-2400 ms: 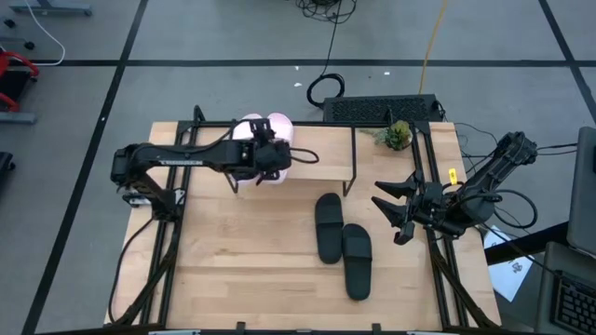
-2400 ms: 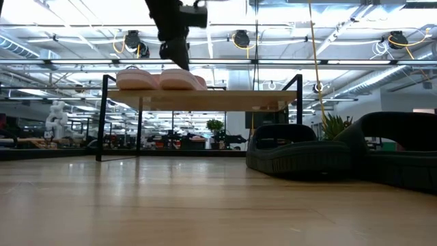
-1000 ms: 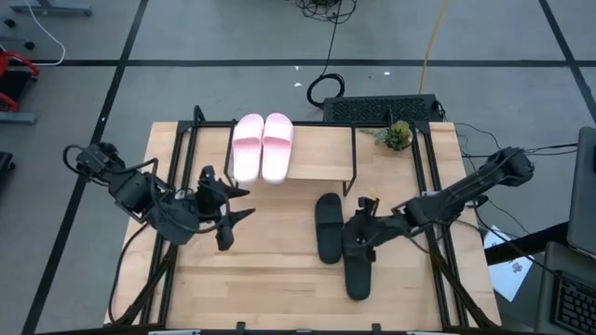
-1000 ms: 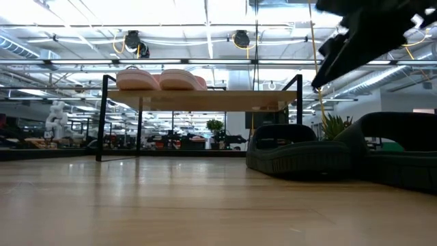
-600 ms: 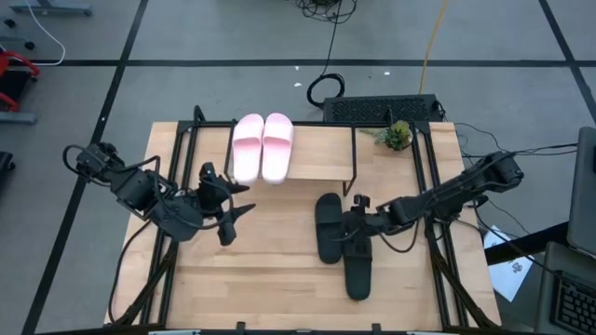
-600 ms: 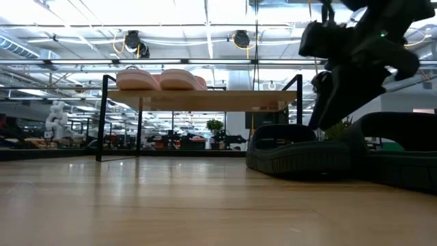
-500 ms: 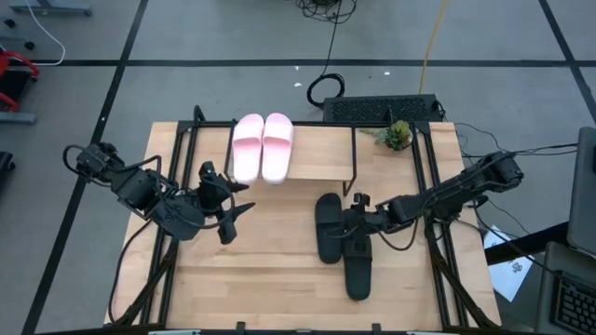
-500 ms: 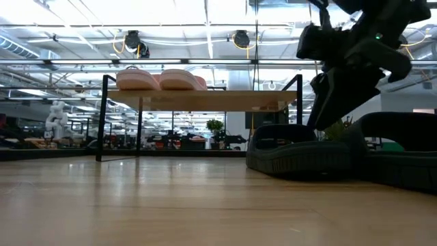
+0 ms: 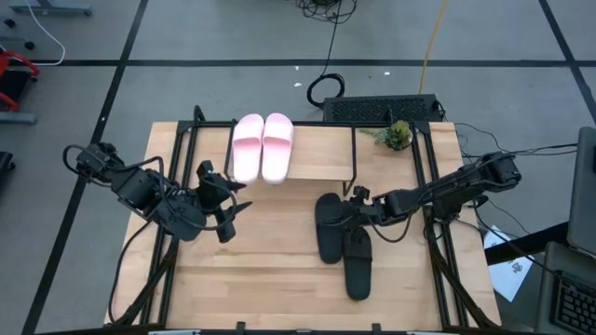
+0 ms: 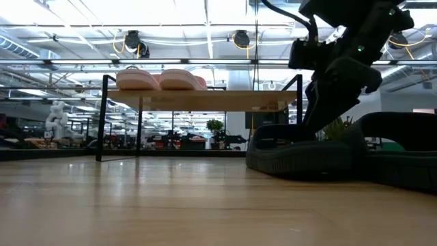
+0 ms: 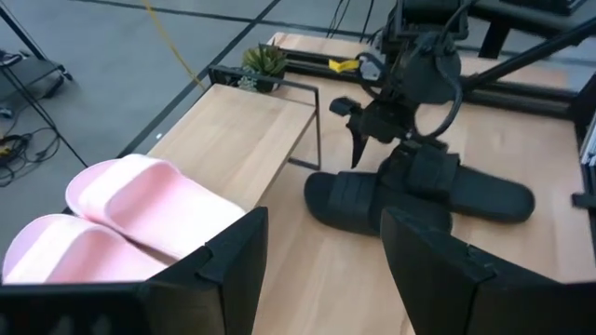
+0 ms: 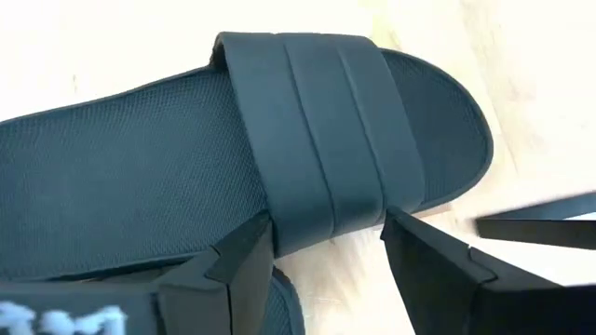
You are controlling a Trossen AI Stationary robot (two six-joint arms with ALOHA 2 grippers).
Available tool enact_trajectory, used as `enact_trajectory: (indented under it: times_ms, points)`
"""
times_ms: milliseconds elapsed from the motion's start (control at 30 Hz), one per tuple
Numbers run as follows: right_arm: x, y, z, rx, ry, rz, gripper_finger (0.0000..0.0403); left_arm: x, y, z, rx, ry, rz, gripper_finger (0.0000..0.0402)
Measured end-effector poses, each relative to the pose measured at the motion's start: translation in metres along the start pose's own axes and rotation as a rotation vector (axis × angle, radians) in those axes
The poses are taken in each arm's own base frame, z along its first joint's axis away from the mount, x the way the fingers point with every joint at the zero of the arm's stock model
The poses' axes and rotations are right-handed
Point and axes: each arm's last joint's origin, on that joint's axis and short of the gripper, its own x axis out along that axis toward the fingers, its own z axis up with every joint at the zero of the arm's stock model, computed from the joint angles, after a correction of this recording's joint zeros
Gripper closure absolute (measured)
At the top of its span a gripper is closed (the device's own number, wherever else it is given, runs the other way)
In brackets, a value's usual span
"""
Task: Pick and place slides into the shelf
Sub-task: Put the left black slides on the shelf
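The right gripper (image 9: 357, 207) hangs low over the left black slide (image 9: 328, 227), fingers (image 12: 244, 265) apart astride its strap; the second black slide (image 9: 358, 263) lies touching it on the bench (image 9: 270, 270). The pink pair (image 9: 262, 146) sits on the shelf (image 9: 321, 149). The left gripper (image 9: 226, 203) waits, fingers apart. A clean lift likely means pinching the strap centrally.

Clearances around both grippers

My right gripper (image 9: 352, 202) hangs with fingers spread over the strap of the left black slide (image 9: 328, 227); the second black slide (image 9: 358, 261) lies just beside it, and the shelf (image 9: 317, 154) leg stands close ahead. My left gripper (image 9: 226, 205), open, has bare tabletop (image 9: 261, 270) beneath and ahead; the pink slides (image 9: 263, 147) occupy the shelf end beyond it.
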Motion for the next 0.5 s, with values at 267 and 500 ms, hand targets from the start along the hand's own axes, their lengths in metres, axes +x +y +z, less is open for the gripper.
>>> enact_trajectory:
  times_ms: [267,500]
  points:
    - [0.0009,-0.0014,0.0044,0.026,-0.035,0.006,0.0209,0.0000,0.0009,-0.0013,0.013,0.011,0.007,0.0190]
    - [0.0008,-0.0010,0.0041,0.053,-0.033,0.008,0.0209,0.0000,0.0009,-0.0013,0.018,0.011,0.006,0.0190]
